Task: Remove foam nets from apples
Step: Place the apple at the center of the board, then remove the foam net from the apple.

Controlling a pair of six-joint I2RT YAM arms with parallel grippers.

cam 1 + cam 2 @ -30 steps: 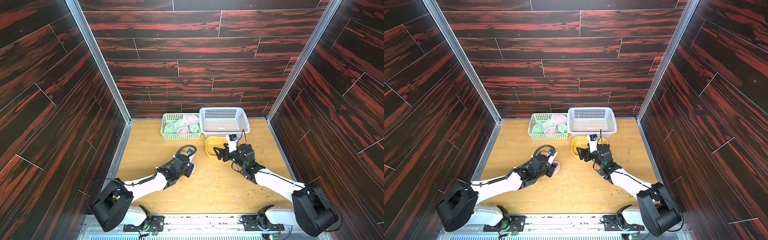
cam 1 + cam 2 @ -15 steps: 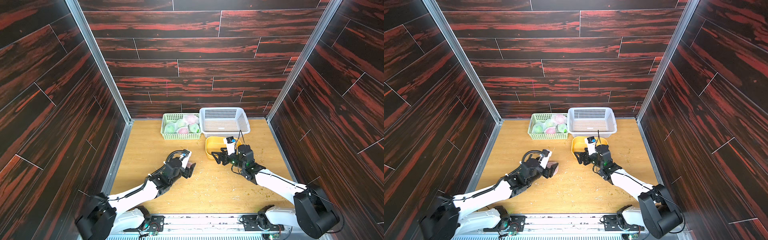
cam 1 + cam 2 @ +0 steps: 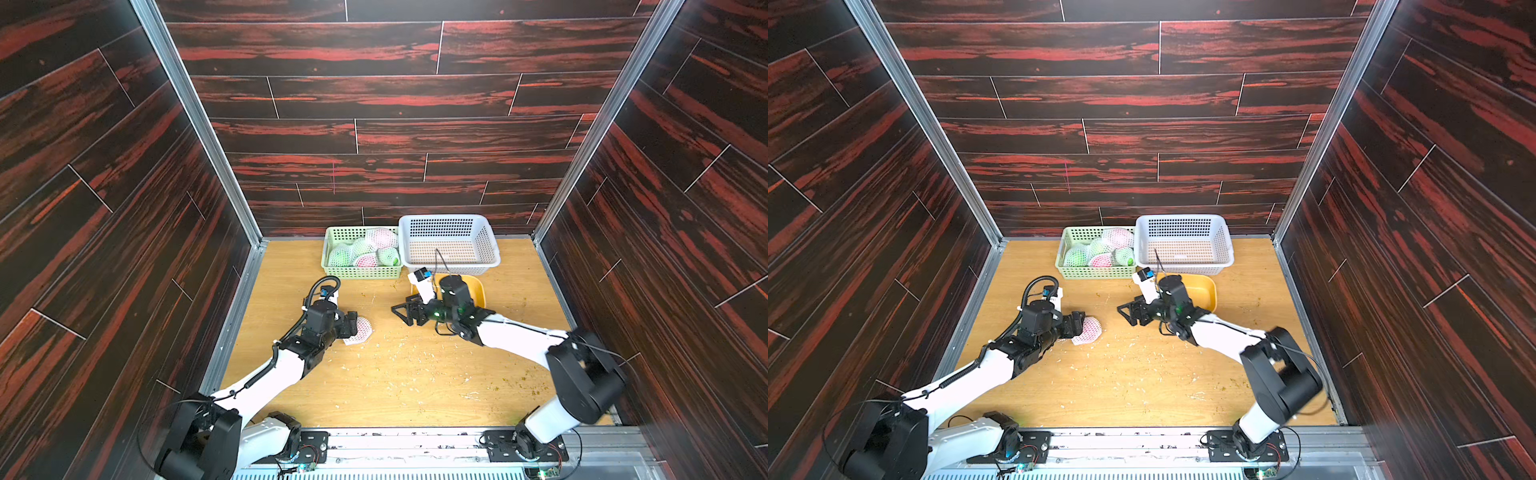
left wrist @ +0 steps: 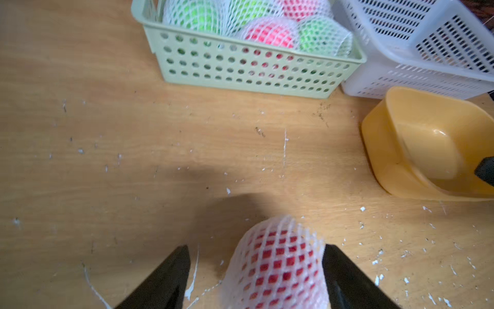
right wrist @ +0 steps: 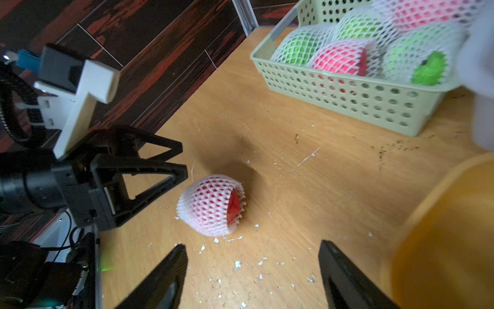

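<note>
The red apple [image 5: 234, 207] is lying mid-bench beside the wide-open, empty left gripper [image 5: 184, 159], so the right gripper [image 5: 252, 246], likewise open and empty, should be pinching only the foam net [image 5: 208, 203] at its rim.

Item 1: one red apple [image 5: 234, 207] lies on its side on the counter, left of centre and well forward of the back edge. Its white diamond-mesh foam net [image 5: 205, 203] is still on; one end is open, showing bare red skin.

Item 2: five netted apples [image 3: 363, 251], three green and two red, are piled in the green basket [image 3: 361, 272] at the counter's back edge.
</note>
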